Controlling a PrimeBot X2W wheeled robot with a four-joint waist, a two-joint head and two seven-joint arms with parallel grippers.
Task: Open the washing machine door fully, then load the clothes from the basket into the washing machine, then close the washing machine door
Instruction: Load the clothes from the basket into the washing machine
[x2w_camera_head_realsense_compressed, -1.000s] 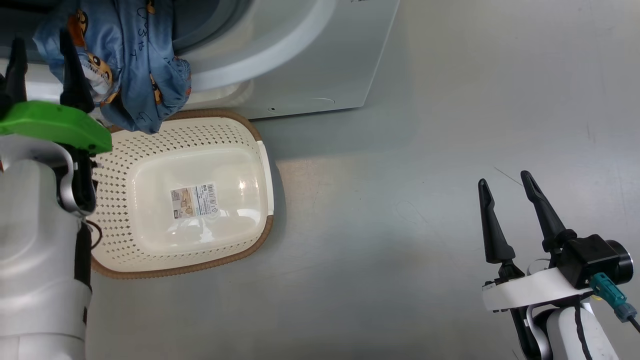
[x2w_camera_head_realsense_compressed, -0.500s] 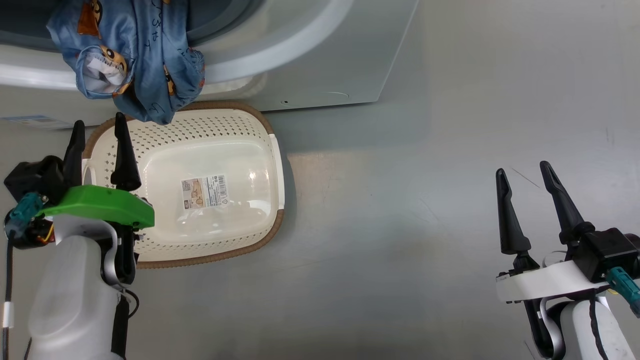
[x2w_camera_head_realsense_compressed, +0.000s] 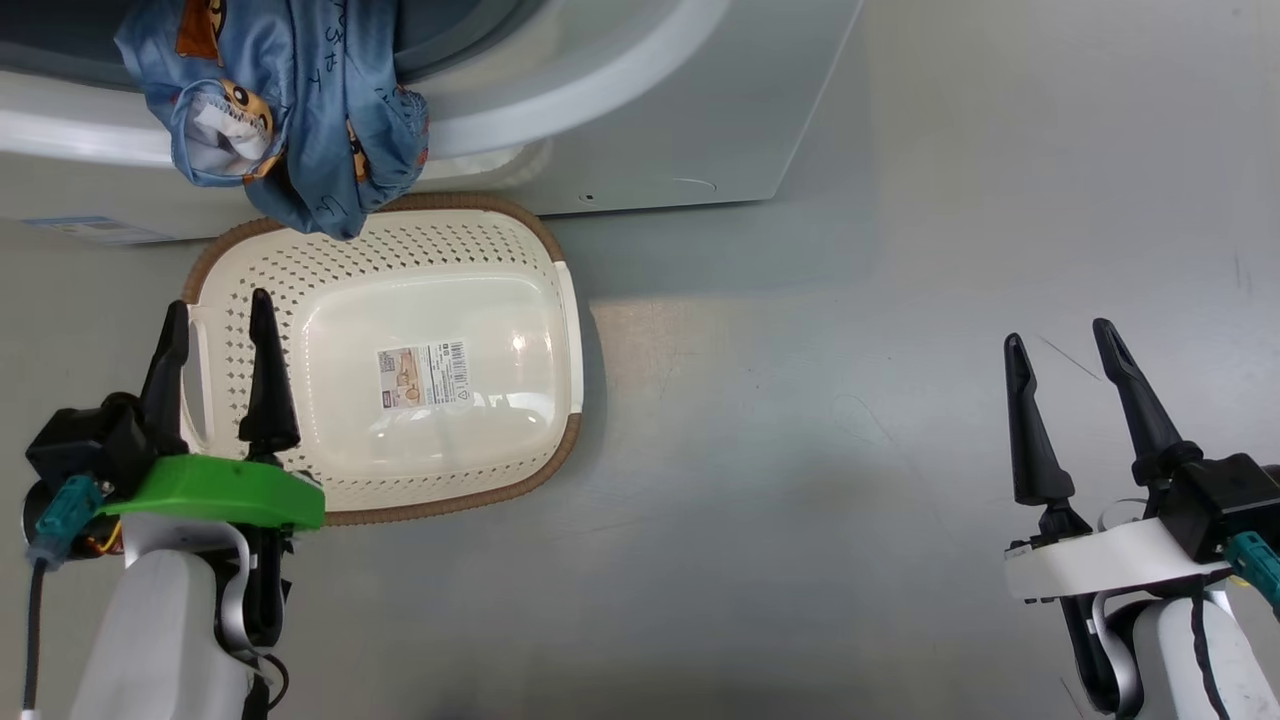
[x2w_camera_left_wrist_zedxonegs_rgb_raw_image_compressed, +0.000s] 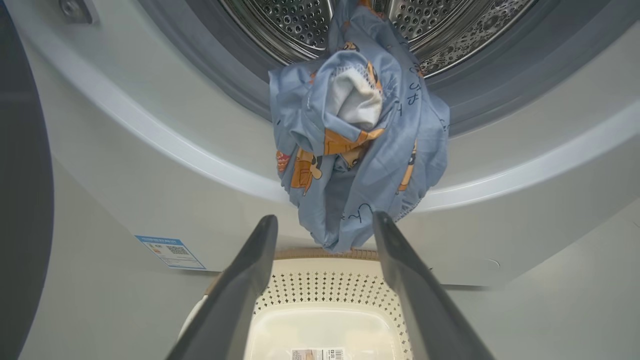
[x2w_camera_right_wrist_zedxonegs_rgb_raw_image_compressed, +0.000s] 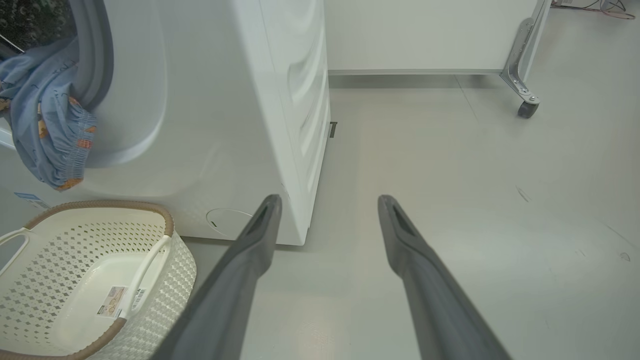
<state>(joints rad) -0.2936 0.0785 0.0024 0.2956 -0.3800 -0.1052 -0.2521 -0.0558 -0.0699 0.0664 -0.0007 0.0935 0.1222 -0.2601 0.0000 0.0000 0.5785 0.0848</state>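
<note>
Blue cartoon-print clothes (x2w_camera_left_wrist_zedxonegs_rgb_raw_image_compressed: 357, 135) dangle from the white washing machine (x2w_camera_left_wrist_zedxonegs_rgb_raw_image_compressed: 125, 190) at 12 o'clock from the nearer left fingers (x2w_camera_left_wrist_zedxonegs_rgb_raw_image_compressed: 240, 295), wide and empty like the right fingers (x2w_camera_head_realsense_compressed: 1030, 440).

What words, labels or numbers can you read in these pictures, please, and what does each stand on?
Label on the basket floor: barcode and print, too small to read.
Blue label on the washing machine front: code square, text too small to read.
Clothes: dark scribbles, nothing legible.
</note>
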